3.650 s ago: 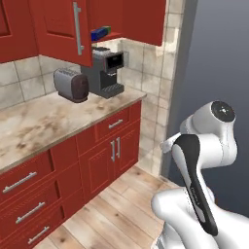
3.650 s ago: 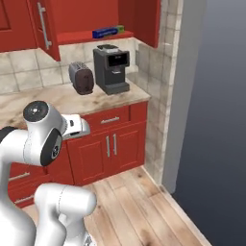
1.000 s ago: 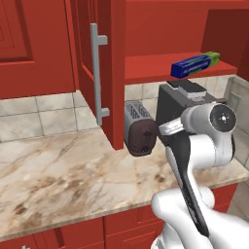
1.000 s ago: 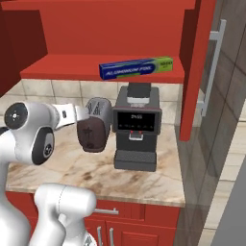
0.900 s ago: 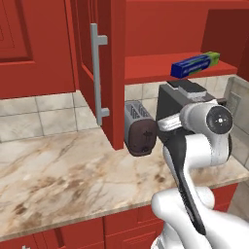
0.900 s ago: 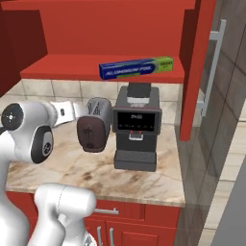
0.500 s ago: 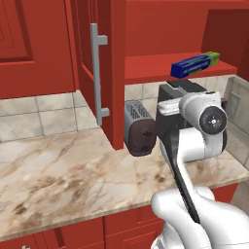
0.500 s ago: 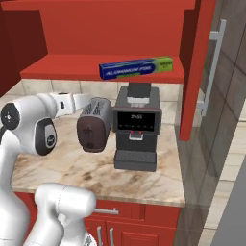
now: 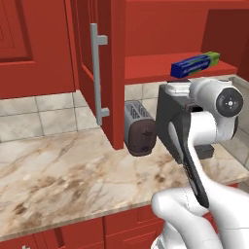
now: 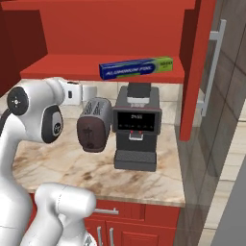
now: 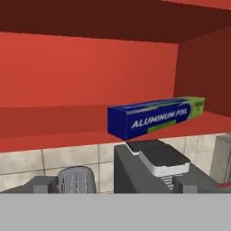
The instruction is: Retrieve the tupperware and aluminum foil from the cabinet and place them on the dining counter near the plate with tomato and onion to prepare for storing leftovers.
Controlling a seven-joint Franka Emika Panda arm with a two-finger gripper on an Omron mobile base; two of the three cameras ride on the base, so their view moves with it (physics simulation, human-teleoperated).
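Note:
The aluminum foil (image 9: 195, 64) (image 10: 136, 68) (image 11: 155, 117), a long dark blue carton with a green end, lies on the red shelf of the open cabinet (image 10: 72, 65) (image 11: 90, 72). It sits near the shelf's front edge, above the coffee machine. My gripper (image 10: 78, 92) hangs below shelf level, in front of the toaster and to the left of the carton. It is open and holds nothing. The hand view looks forward at the carton from a short distance. The tupperware, the plate and the dining counter are out of view.
A dark toaster (image 9: 140, 129) (image 10: 94, 125) and a black coffee machine (image 10: 137, 127) (image 11: 153, 167) stand on the marble kitchen counter (image 9: 63, 175) under the shelf. Open cabinet doors with long grey handles (image 9: 98, 78) (image 10: 214, 67) flank the opening. A wall closes the right side.
The base drove up to the cabinet earlier and has stayed put over the last second. My arm has swung up and forward, lifting the hand toward the shelf. The carton has not moved.

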